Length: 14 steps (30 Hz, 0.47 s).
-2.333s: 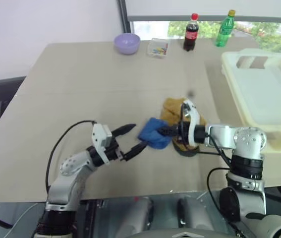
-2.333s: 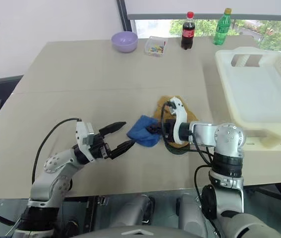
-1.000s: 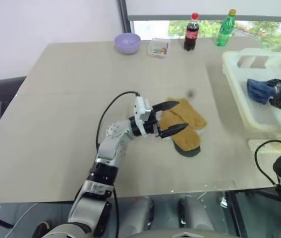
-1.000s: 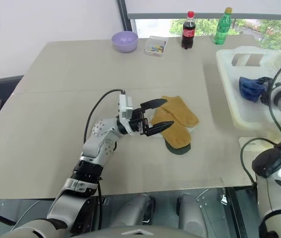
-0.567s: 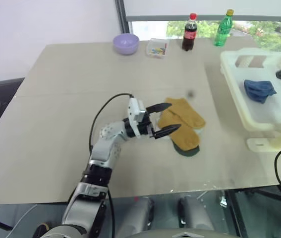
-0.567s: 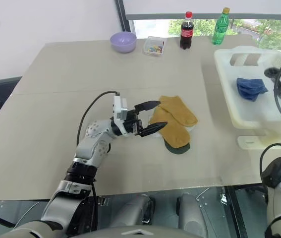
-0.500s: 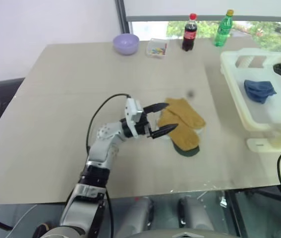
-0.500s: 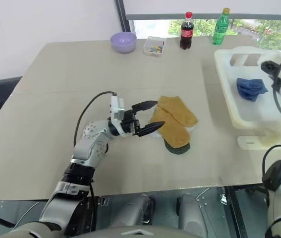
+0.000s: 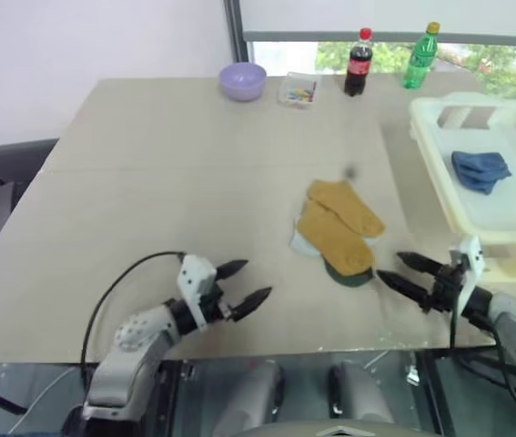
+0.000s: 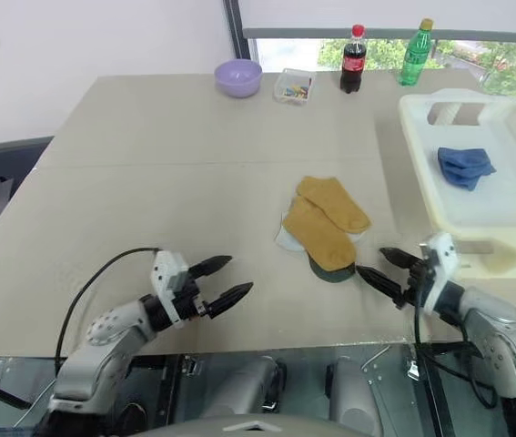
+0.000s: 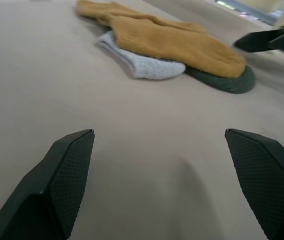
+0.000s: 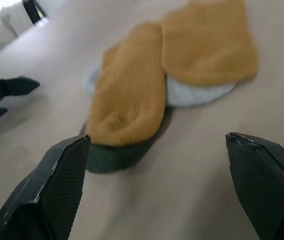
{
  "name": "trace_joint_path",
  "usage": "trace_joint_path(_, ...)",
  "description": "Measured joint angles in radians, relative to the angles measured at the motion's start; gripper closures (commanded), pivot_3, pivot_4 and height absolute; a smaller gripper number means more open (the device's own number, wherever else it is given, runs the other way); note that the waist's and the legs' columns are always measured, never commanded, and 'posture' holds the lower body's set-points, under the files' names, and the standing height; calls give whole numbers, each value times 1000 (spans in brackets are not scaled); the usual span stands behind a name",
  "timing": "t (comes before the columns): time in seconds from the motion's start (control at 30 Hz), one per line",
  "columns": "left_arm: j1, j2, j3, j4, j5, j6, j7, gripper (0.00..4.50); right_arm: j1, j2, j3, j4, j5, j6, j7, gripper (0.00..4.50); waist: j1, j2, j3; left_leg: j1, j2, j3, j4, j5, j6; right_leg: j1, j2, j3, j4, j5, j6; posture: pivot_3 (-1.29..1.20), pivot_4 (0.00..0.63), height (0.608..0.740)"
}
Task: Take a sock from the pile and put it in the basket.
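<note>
Left gripper (image 9: 241, 285): fingers spread wide, empty, low over the surface (image 9: 148, 182) at its near edge.
Right gripper (image 9: 407, 273): likewise spread and empty, just beside the pile.
Pile (image 9: 338, 232): two mustard socks overlapping a pale grey and a dark green one, mid-surface.
Basket (image 9: 440, 164): far right, with a blue sock (image 9: 480, 170) inside.

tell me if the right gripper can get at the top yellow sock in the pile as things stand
Probably yes. The right gripper is open and empty, pointing at the pile from beside it, with only bare table between. The yellow sock lies on top, uncovered.
</note>
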Motion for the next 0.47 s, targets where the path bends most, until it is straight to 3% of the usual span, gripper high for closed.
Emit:
trace_joint_path(0.1,23,4,15,-14,0,1,12,0,11,-16,-23,1,0,-16,25,71,0,0,0,2,1,0,0,-2,-3,2,0,-1,0,0,0,0,150,740)
trace_joint_path(0.2,180,16,99,-65,21,-48,47,0,155,-91,-76,51,-63,-182,221,71,1,-1,0,0,1,0,-2,-1,2,1,0,-1,-3,0,0,0,150,740)
trace_joint_path(0.47,318,42,175,-111,26,-114,49,0,160,-116,-142,235,-91,-325,370,71,1,-1,1,0,1,1,-1,-4,-2,2,0,0,-4,0,0,0,150,740)
